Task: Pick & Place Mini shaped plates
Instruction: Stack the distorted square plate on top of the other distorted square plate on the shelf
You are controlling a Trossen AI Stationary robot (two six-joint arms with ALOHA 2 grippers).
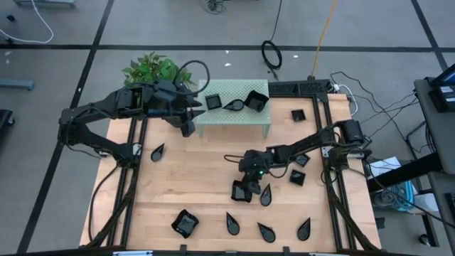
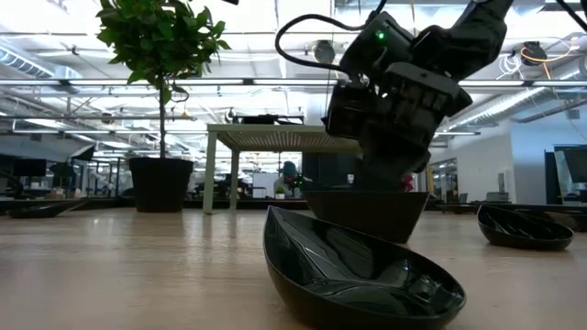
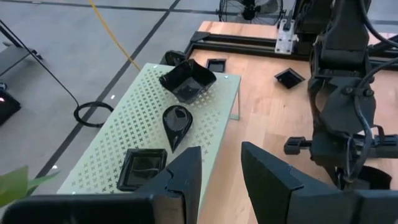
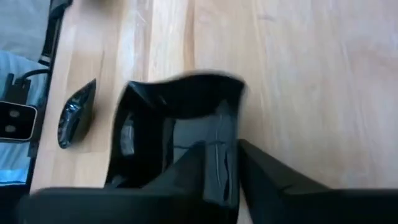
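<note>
Pinching one wall of a wavy-edged square plate (image 4: 177,124), the right end effector (image 4: 219,163) gripped its rim for lifting. The left end effector (image 3: 221,177) hung spread beside the green stand (image 1: 234,117), probably waiting

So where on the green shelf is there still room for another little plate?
The green shelf has bare mesh along its front edge. Its middle is crowded: flat square, teardrop and wavy-edged dish.

Glossy black plates (image 1: 242,190) on smooth pale wooden table (image 1: 199,181).
</note>
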